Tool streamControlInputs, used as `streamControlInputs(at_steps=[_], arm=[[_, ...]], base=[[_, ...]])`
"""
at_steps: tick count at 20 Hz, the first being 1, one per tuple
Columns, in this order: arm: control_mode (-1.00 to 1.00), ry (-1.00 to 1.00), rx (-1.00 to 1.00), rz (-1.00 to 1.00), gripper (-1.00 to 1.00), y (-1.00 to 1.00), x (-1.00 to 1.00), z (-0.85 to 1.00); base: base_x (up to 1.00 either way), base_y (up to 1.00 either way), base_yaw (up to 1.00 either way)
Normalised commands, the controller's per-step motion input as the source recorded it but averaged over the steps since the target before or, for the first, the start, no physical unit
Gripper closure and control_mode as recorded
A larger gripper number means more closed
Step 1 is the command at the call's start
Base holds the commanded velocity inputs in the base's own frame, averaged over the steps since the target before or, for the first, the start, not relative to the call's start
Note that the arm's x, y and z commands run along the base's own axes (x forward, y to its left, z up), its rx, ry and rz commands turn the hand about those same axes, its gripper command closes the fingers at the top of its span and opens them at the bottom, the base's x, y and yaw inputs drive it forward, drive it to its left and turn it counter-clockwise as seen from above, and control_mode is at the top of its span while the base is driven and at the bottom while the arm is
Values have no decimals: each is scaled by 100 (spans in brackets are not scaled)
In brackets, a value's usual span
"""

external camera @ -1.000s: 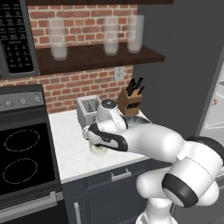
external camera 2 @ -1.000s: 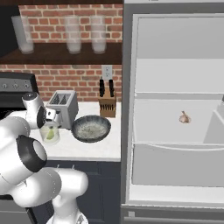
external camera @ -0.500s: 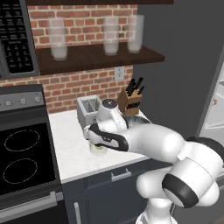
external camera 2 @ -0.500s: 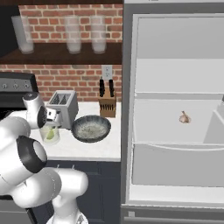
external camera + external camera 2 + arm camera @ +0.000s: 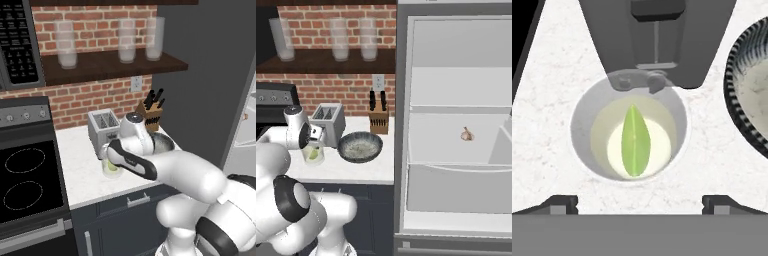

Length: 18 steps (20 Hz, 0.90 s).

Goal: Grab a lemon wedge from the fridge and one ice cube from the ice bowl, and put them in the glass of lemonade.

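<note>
The two-finger gripper (image 5: 640, 202) hung with fingers apart above the short clear tumbler (image 5: 629, 132), the lime-green lemon wedge (image 5: 635, 141) inside it, evidently just released.

a red brick wall (image 5: 100, 95) backs a white marble bench (image 5: 80, 170) over dark navy cabinets (image 5: 125, 210). a dark wooden shelf (image 5: 100, 62) runs above, and a black stove (image 5: 25, 180) stands at left.

Arm bent low, claw (image 5: 640, 201) seemingly spread wide
</note>
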Motion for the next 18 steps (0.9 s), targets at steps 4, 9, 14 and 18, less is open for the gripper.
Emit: streamControlInputs(at_steps=[4, 9, 14, 18], arm=[[-100, -4, 2, 0, -100, -4, -31, 0], [-100, 0, 0, 0, -100, -32, 4, 0], [-100, 1, 0, 0, -100, -62, 61, 4], [-100, 1, -6, 0, -100, -63, 67, 83]], base=[[0, 0, 0], [0, 0, 0], [0, 0, 0], [0, 0, 0]])
